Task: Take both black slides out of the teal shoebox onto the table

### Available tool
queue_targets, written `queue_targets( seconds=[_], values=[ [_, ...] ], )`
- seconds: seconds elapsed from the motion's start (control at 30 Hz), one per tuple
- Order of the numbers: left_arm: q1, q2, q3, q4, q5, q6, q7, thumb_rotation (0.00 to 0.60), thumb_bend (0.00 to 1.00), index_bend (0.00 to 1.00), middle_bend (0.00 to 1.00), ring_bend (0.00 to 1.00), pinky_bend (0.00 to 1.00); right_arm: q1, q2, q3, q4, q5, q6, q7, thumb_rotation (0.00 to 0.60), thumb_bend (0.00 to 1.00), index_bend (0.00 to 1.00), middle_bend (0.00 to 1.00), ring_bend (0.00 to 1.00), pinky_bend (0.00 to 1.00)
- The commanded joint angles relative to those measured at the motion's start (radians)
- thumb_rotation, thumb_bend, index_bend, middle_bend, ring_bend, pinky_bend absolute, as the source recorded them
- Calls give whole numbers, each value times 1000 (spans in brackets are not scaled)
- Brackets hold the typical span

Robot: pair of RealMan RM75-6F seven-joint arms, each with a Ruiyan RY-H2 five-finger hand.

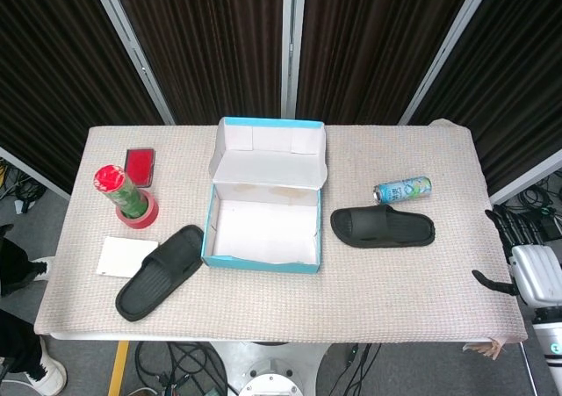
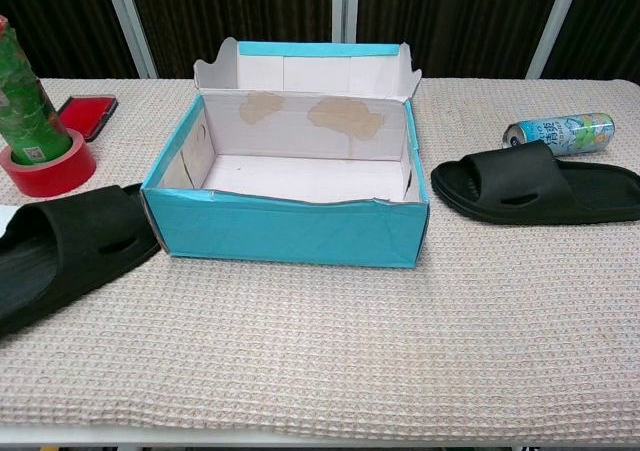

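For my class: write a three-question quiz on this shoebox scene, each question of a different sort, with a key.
1. True or false: the teal shoebox has a slide inside it.
2. Which thing lies nearest the right slide? A the can, B the red tape roll, C the white card
3. Fill in: the left slide lies on the ____, left of the box.

Key
1. False: the box is empty.
2. A
3. table

The right hand hangs off the table edge, holding nothing.

Slides (image 1: pixel 161 272) (image 1: pixel 384 226) flank the shoebox (image 1: pixel 263 238) on table (image 1: pixel 395 299)
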Motion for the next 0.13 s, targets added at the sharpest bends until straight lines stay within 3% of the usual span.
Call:
queue_targets(
  seconds=[0.03, 0.13],
  values=[
    [25, 13, 31, -43, 39, -6, 3, 600, 0, 201, 203, 144, 294, -33, -21, -16, 1, -24, 44, -5, 600, 67, 0, 0, 0, 0],
    [31, 5, 37, -55, 55, -5, 13, 600, 0, 201, 203, 144, 294, -44, -27, -20, -5, -35, 62, -13, 600, 67, 0, 0, 0, 0]
  ],
)
